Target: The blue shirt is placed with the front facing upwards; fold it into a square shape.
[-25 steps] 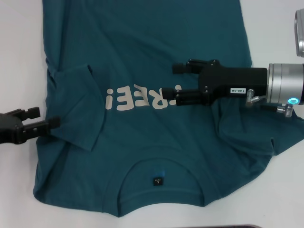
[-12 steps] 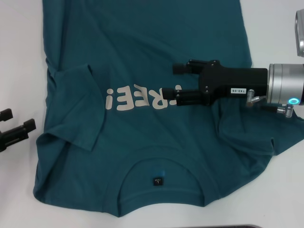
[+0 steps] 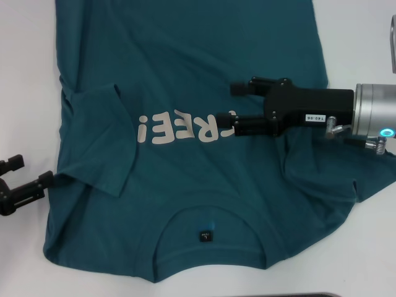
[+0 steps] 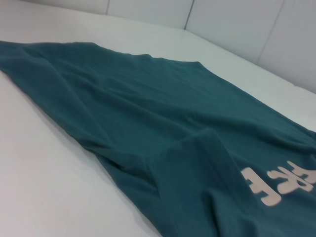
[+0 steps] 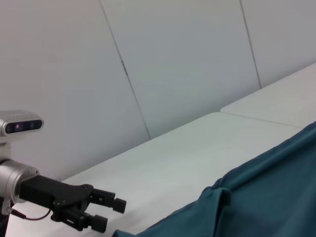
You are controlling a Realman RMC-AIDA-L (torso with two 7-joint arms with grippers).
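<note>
Collar (image 3: 210, 230) nearest us, hem farthest: that is how we have the blue shirt (image 3: 192, 74) laid, flat on the white table (image 3: 25, 74) with its front up, so the cream "FREE!" letters (image 3: 185, 127) read upside down from our head camera. We take those letters as our landmark.

Nearer than the letters and off to their left, our left gripper (image 3: 25, 177) sits at the shirt's left edge. Its fingers are apart and hold nothing, though the lower one looks to touch the cloth. We judge it is placed there to take that edge for a side fold. Between it and the letters, the left sleeve (image 3: 102, 137) already lies turned inward over the body.

Level with the letters, at their right end, our right gripper (image 3: 237, 108) hovers over the chest, jaws spread and empty. The cloth nearer than it is bunched into ridges, so the right side probably needs smoothing.
</note>
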